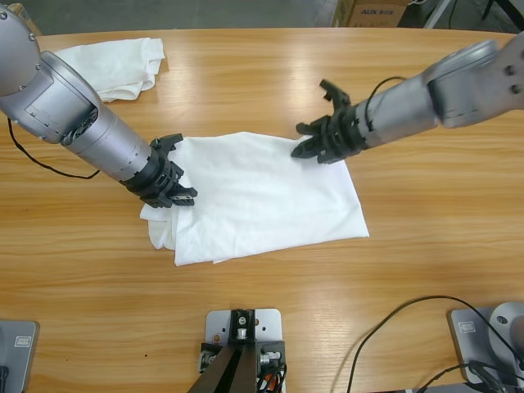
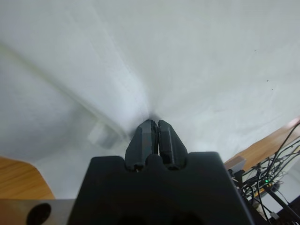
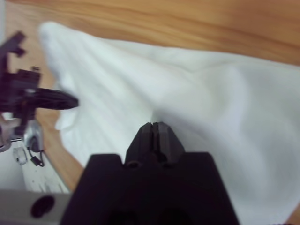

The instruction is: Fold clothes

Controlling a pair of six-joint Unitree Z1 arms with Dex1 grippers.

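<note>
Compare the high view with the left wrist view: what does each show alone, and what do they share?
Only the high view shows the right gripper at the far corner of the spread white cotton T-shirt, and a second, bundled white cloth at the table's corner. Only the left wrist view shows the left gripper up close, with jaws shut on a fold. Both show that shirt, the left gripper and the long wooden table.

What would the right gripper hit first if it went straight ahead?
The white T-shirt: the right gripper is shut on a fold of it, with more cloth ahead. Beyond that, probably the wooden table.
</note>
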